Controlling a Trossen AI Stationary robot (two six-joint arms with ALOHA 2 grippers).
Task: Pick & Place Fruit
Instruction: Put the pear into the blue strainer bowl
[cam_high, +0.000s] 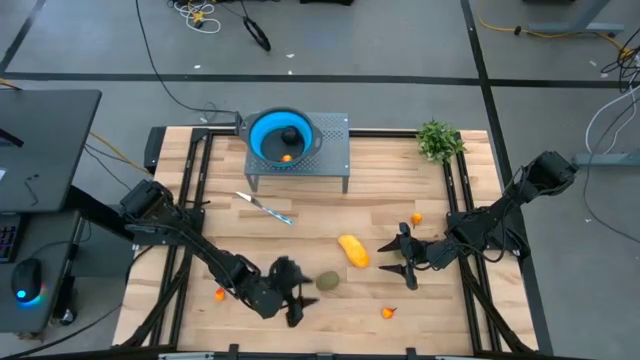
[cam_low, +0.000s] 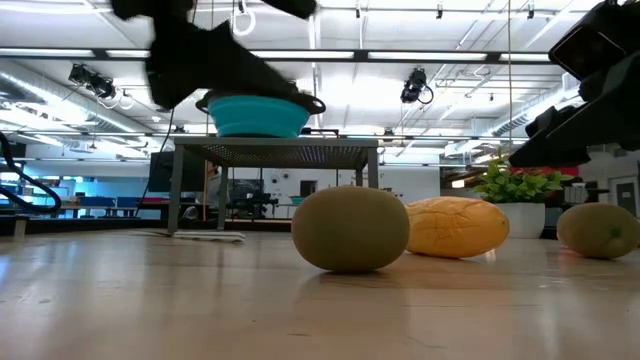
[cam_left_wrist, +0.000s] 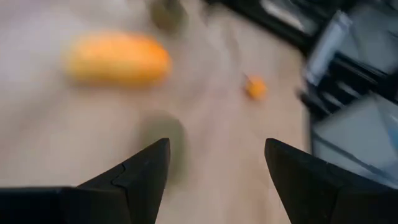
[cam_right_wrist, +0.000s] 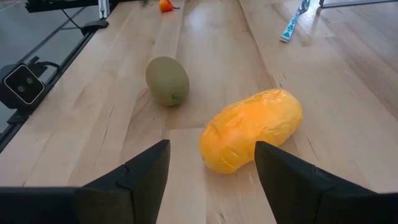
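Both my grippers spread, empty: left gripper (cam_high: 297, 300) beside olive fruit (cam_high: 328, 283), right gripper (cam_high: 402, 256) facing yellow fruit (cam_high: 353, 250).

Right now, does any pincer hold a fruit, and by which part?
No. Both pincers are open and empty: left pincer beside the olive fruit, right pincer near the yellow fruit.

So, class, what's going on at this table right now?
Two robot arms are sorting toy fruit. The right gripper is open beside the yellow fruit, holding nothing. The left gripper is open next to an olive-brown fruit. The blue bowl on the stand already holds a dark ball and an orange piece.
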